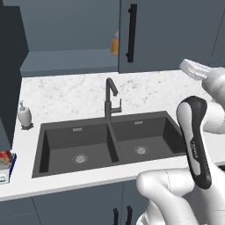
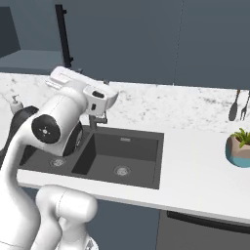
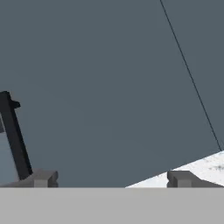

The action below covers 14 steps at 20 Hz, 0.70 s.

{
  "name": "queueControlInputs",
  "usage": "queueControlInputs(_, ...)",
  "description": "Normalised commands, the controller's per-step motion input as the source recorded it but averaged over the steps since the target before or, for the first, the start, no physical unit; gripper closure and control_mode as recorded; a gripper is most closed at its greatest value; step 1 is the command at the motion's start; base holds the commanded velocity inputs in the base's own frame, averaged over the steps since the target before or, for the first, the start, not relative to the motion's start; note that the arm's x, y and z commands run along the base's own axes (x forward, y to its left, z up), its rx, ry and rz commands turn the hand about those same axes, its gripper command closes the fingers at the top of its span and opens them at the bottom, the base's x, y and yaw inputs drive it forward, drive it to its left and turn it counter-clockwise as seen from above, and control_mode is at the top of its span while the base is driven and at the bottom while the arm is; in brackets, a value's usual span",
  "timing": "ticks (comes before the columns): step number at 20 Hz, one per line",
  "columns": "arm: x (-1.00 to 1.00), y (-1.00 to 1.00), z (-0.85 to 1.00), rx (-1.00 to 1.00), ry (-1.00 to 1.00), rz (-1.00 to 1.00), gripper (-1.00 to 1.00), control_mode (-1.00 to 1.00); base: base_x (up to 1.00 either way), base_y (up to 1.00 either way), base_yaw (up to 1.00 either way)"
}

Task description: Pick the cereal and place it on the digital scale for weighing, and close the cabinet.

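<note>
The claw (image 3: 109, 178) stood wide open with nothing between its two tips, facing the flat front of the cabinet (image 3: 100, 78), whose black bar handle (image 3: 14, 135) ran just outside the left tip. A strip of the pale marble desk (image 3: 205, 168) showed past the right tip, under the cabinet's lower edge.

In the left base view the cabinet's left door (image 1: 9, 74) hung open, edge-on at the frame's left, baring the shelf where an amber bottle (image 1: 115, 44) stood beside the closed door's handle (image 1: 131, 33).

The cereal (image 1: 5, 159) lay on the digital scale (image 1: 9, 172) at the desk's front left corner, cut by the frame's edge. A soap dispenser (image 1: 24, 116) stood behind it, near the double sink (image 1: 105, 143) and its faucet (image 1: 110, 99). Bare desk stretched right of the sink toward a potted plant (image 2: 239, 146).
</note>
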Motion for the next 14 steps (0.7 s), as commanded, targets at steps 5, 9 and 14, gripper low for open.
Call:
queueControlInputs(5,-1.00,0.13,-0.01,0.15,-0.42,-0.08,-1.00,-1.00,0.00,0.00,0.00)
queueControlInputs(9,-1.00,0.20,0.00,0.13,-0.31,-0.07,-1.00,-1.00,0.00,0.00,0.00)
queueControlInputs(14,-1.00,0.37,0.00,0.07,-0.15,-0.03,-1.00,-1.00,0.00,0.00,0.00)
